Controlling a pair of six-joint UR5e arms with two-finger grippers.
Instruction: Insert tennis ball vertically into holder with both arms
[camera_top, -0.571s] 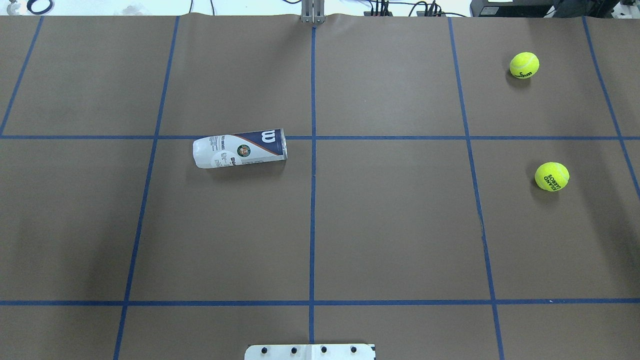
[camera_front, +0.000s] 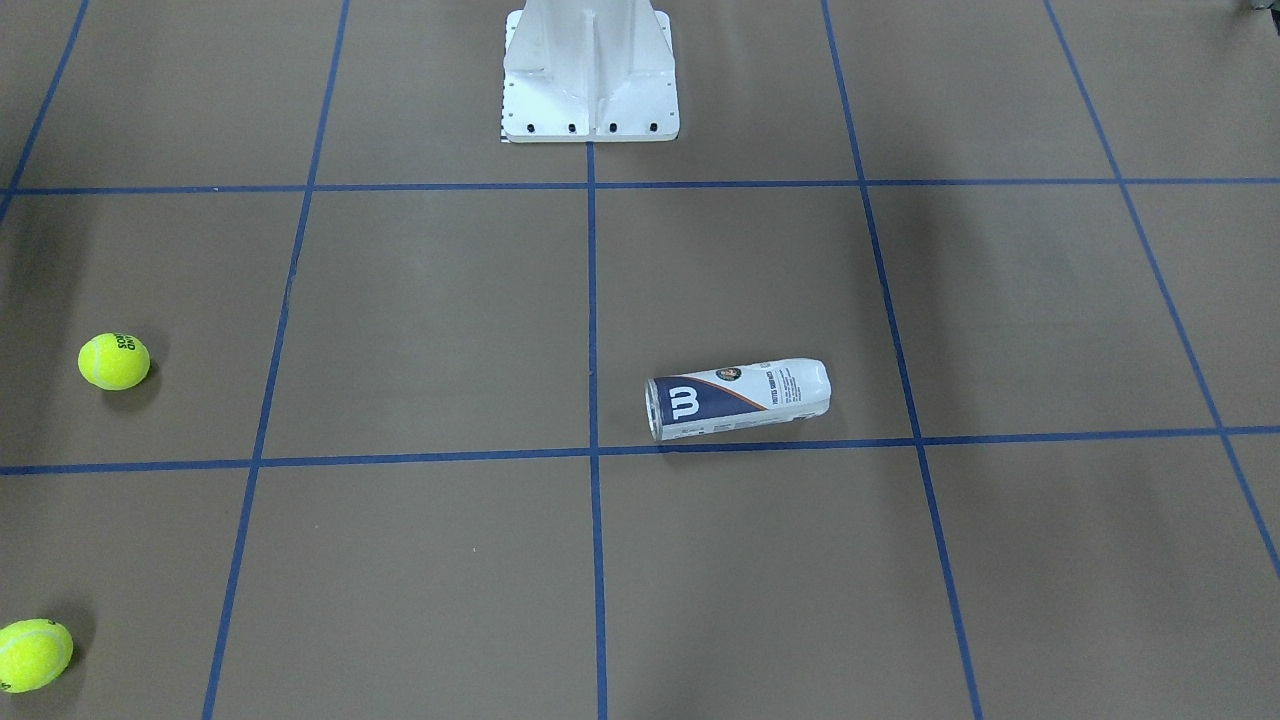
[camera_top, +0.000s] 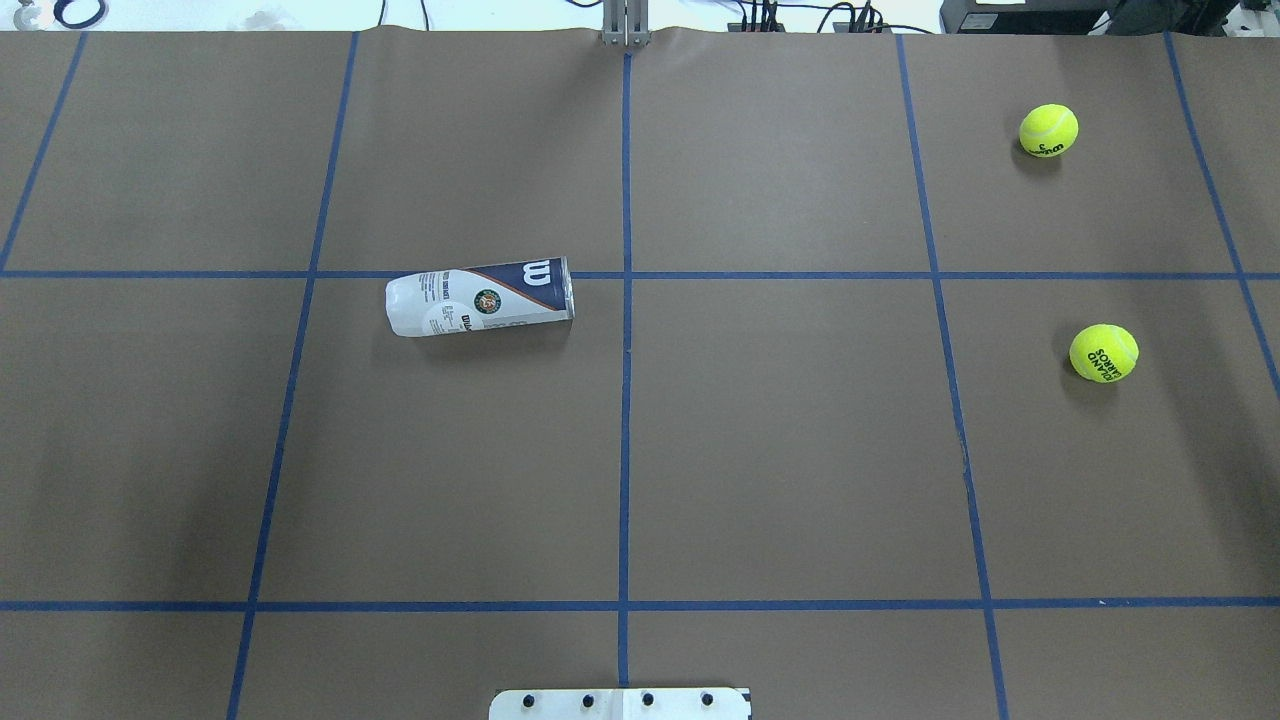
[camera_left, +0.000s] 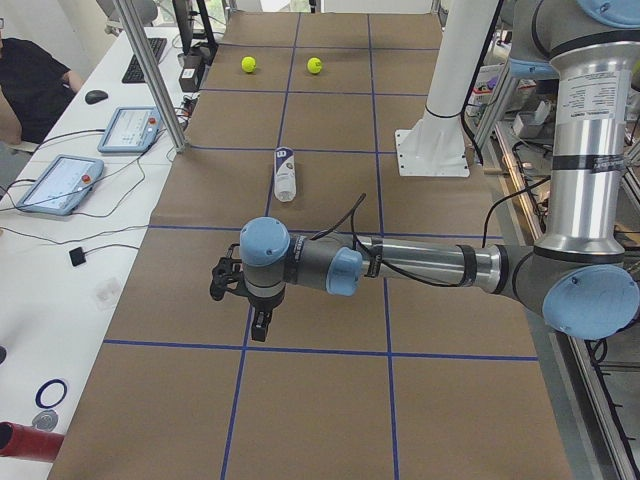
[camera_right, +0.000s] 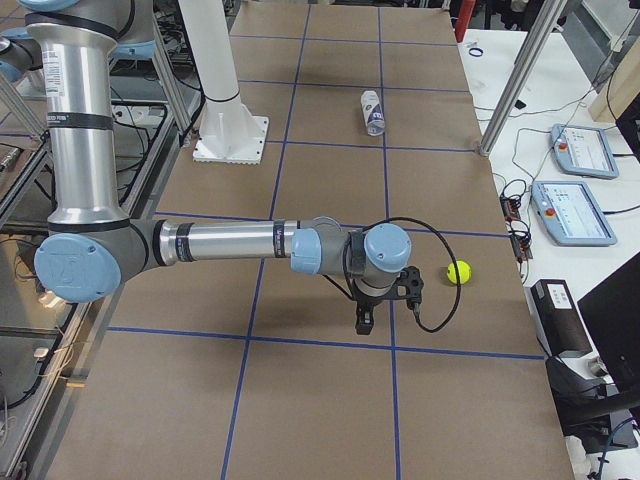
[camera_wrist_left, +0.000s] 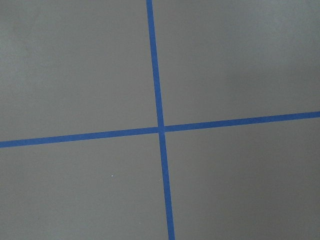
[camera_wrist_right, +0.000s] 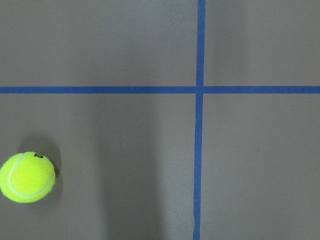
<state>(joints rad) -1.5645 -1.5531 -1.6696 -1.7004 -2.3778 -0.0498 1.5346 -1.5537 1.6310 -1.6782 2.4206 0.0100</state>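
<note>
The holder (camera_top: 480, 298) lies on its side left of the table's middle, its open end toward the centre line; it also shows in the front view (camera_front: 738, 399). Two yellow tennis balls rest far right, one at the back (camera_top: 1048, 130) and one nearer (camera_top: 1103, 352). One ball (camera_wrist_right: 27, 177) sits low left in the right wrist view. The left gripper (camera_left: 258, 325) hangs over the table's left end, far from the holder. The right gripper (camera_right: 365, 322) hangs beside a ball (camera_right: 458, 272). I cannot tell whether either is open or shut.
The white pedestal base (camera_front: 590, 75) stands at the robot's edge, centre. Blue tape lines (camera_wrist_left: 160, 129) grid the brown table cover. Side benches carry tablets (camera_left: 60, 183) and cables, and a seated person (camera_left: 30, 80) is at the far left bench.
</note>
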